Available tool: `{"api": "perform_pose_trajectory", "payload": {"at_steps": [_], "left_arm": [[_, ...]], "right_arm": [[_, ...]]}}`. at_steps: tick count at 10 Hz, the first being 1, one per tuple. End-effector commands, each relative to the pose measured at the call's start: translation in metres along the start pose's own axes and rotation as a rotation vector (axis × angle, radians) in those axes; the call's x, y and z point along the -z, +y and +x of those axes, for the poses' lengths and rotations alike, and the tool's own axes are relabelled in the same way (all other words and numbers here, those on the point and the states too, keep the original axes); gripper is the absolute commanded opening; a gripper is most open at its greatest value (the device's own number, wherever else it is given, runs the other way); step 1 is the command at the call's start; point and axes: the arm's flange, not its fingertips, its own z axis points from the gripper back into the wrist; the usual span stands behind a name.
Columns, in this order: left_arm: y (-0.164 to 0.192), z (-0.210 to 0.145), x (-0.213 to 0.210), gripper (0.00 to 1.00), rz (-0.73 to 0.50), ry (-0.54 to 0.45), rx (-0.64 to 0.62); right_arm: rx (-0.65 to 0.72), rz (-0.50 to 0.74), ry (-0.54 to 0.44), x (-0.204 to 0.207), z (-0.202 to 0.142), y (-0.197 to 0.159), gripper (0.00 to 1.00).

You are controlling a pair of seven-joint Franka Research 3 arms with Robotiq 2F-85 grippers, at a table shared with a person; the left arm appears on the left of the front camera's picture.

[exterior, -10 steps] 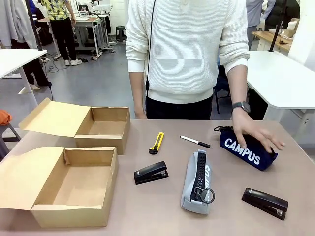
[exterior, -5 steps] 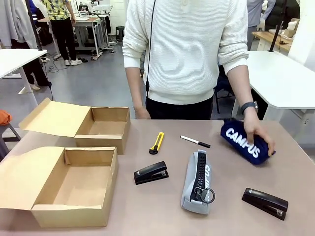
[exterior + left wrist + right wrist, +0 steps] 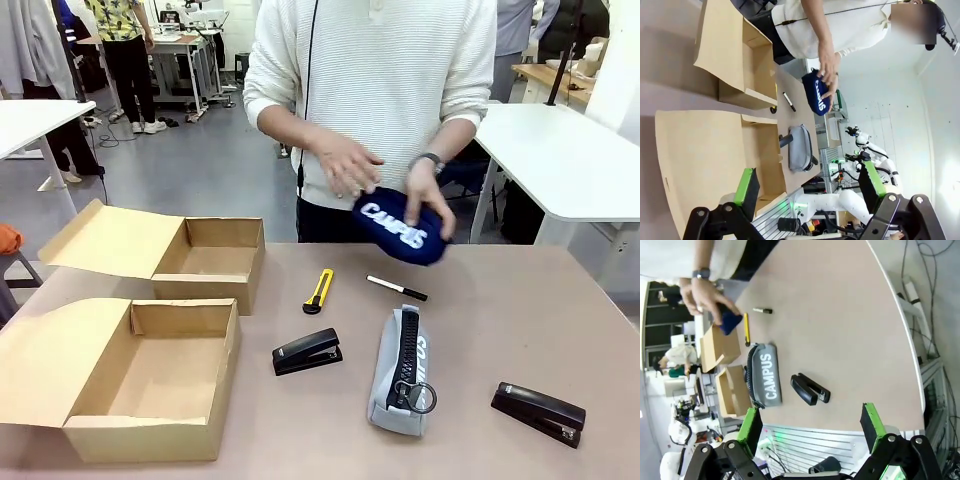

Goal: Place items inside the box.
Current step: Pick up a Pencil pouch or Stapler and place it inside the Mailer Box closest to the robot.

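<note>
The navy "CAMPUS" pouch (image 3: pixel 403 226) had left the table — the person's hand (image 3: pixel 430 203) held it aloft. The left gripper (image 3: pixel 810 187) and right gripper (image 3: pixel 812 427) stood spread, empty.

I'm looking into a lab or workshop hall here: bare grey floor (image 3: pixel 190 170), white work tables (image 3: pixel 570 150) standing apart, a bench (image 3: pixel 185 45) loaded with equipment at the back, cables (image 3: pixel 105 138) trailing over the floor, and a person (image 3: pixel 125 40) standing beside that bench.
</note>
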Motion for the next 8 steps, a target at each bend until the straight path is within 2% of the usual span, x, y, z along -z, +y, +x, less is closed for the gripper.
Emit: {"api": "perform_pose_trajectory", "payload": {"at_steps": [1, 2, 3, 4, 5, 7, 8], "left_arm": [[-0.002, 0.001, -0.001, 1.0, -0.02, -0.01, 0.021], [-0.002, 0.001, -0.001, 1.0, -0.02, -0.01, 0.021], [-0.002, 0.001, -0.001, 1.0, -0.02, -0.01, 0.021], [-0.002, 0.001, -0.001, 1.0, -0.02, -0.01, 0.021], [-0.002, 0.001, -0.001, 1.0, -0.02, -0.01, 0.021], [-0.002, 0.001, -0.001, 1.0, -0.02, -0.01, 0.021], [-0.002, 0.001, -0.001, 1.0, -0.02, -0.01, 0.021]], "right_arm": [[-0.049, -0.091, 0.054, 0.044, -0.019, 0.06, 1.0], [-0.109, -0.106, 0.114, 0.073, -0.035, 0.101, 1.0], [-0.11, -0.171, 0.145, 0.113, -0.058, 0.144, 1.0], [-0.132, -0.199, 0.22, 0.155, -0.085, 0.177, 1.0], [-0.216, -0.232, 0.342, 0.201, -0.115, 0.2, 1.0], [-0.352, -0.328, 0.568, 0.281, -0.186, 0.221, 1.0], [-0.427, -0.384, 0.637, 0.299, -0.214, 0.215, 1.0]]}}
